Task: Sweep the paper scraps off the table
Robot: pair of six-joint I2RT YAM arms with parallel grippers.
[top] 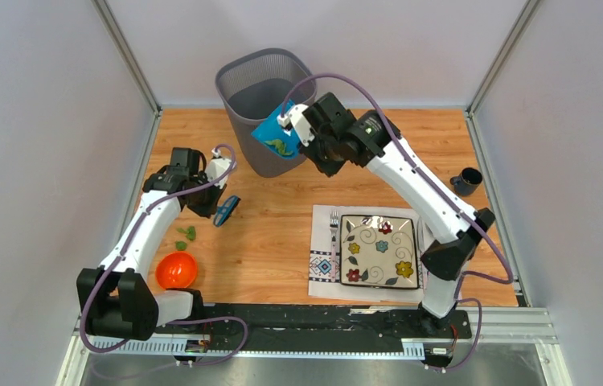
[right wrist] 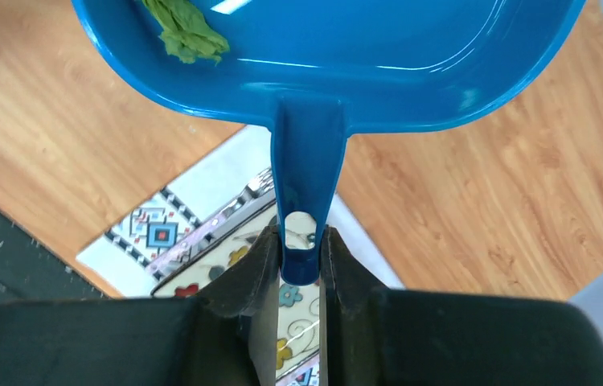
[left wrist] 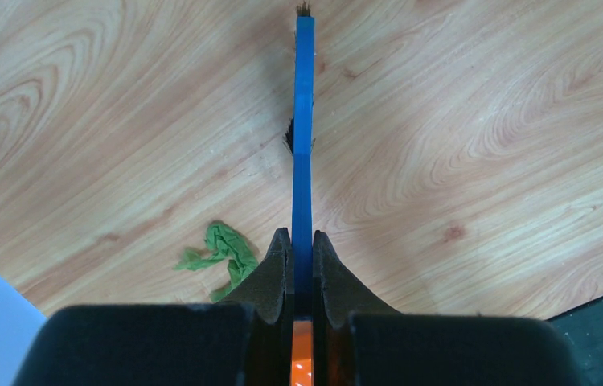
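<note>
My right gripper (top: 302,129) is shut on the handle of a blue dustpan (top: 276,139), held up and tilted beside the grey mesh bin (top: 258,88). In the right wrist view the dustpan (right wrist: 346,56) holds a green paper scrap (right wrist: 182,28), and my right gripper (right wrist: 300,249) pinches its handle. My left gripper (top: 211,205) is shut on a blue brush (top: 227,211) low over the table (top: 282,233). In the left wrist view the brush (left wrist: 304,121) runs forward from my left gripper (left wrist: 302,249). Green scraps (top: 185,236) lie on the table near the left arm; one scrap (left wrist: 222,249) shows beside the left finger.
An orange bowl (top: 176,270) sits at the front left. A white patterned placemat (top: 324,265) carries a flowered square plate (top: 379,250) and a fork (top: 334,225). A dark cup (top: 467,182) stands at the right edge. Grey walls surround the table.
</note>
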